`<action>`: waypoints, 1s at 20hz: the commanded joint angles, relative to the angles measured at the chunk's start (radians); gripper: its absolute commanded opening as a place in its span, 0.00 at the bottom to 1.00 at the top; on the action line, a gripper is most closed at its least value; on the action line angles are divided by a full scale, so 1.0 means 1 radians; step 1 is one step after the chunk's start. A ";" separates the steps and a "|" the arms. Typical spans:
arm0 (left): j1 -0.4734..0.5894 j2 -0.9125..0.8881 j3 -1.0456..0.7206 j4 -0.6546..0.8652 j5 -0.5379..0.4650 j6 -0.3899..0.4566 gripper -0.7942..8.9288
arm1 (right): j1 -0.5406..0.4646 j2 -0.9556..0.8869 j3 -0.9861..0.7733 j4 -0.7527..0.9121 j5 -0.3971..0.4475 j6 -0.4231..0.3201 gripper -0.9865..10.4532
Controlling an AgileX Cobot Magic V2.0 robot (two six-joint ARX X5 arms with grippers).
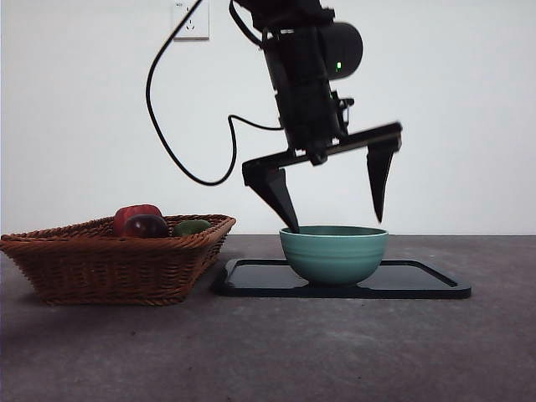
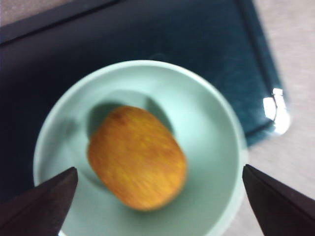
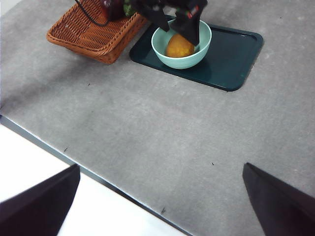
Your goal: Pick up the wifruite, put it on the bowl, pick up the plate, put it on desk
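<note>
A: Where is the rounded orange-brown wifruite (image 2: 136, 157)?
B: Inside the deep teal-green bowl (image 1: 333, 254), on the dark rectangular tray (image 1: 419, 280).
A: Grippers?
B: Left gripper (image 1: 333, 201), spread wide, empty, above the rim. Right gripper (image 3: 160, 199), spread, over bare grey counter (image 3: 162, 132), well apart.

Orange-brown wifruite (image 2: 137, 157) sits in teal ridged bowl (image 1: 333, 254), bowl on dark rectangular tray (image 1: 419, 280). Woven wicker basket (image 1: 117, 260) left of tray. My left gripper (image 1: 332, 197) above bowl.

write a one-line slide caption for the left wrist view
Open left gripper above the orange-brown wifruite lying in the teal bowl, which stands on a dark tray.
</note>
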 commanded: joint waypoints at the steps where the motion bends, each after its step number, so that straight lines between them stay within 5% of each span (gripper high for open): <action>1: -0.005 0.044 0.032 0.017 -0.010 0.021 0.75 | 0.004 0.001 0.008 -0.024 -0.002 0.014 0.61; 20: -0.008 0.093 0.032 0.032 -0.036 0.047 0.72 | 0.004 0.001 0.008 -0.029 -0.002 0.032 0.61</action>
